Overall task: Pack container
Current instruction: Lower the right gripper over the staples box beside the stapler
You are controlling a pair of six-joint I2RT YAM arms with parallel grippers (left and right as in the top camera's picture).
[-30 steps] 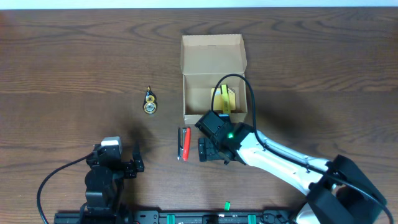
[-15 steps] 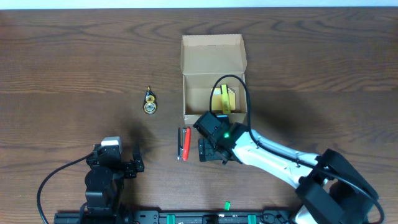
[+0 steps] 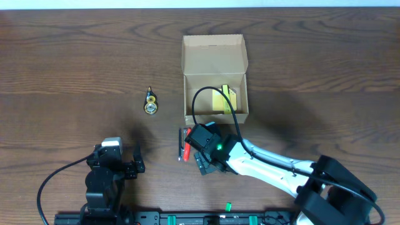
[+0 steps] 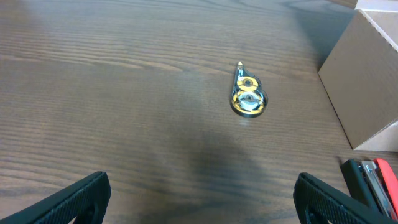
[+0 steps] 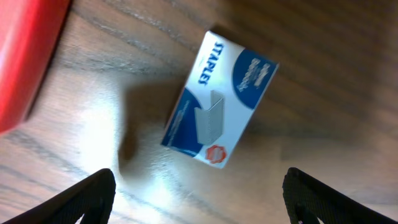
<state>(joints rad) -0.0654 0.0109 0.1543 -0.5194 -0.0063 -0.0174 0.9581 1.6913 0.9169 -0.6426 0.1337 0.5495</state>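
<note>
– Container (image 3: 215,62) overhead: open cardboard, centre-far on the bench (image 3: 75,56), flap back. Probably light, with crushable walls; I'd pinch the flap's free edge.
– Left wrist?
– Left gripper (image 4: 199,190) fingers apart, empty; container to the right.
– Right wrist?
– Right gripper (image 5: 199,180) spread wide over 1 staples box (image 5: 221,99), not clamped; container out of view.

The right arm (image 3: 269,165) had a white shell, black joints, a green light (image 3: 220,147) and a looping black cable (image 3: 209,87); the left arm (image 3: 103,172) was mostly black.
</note>
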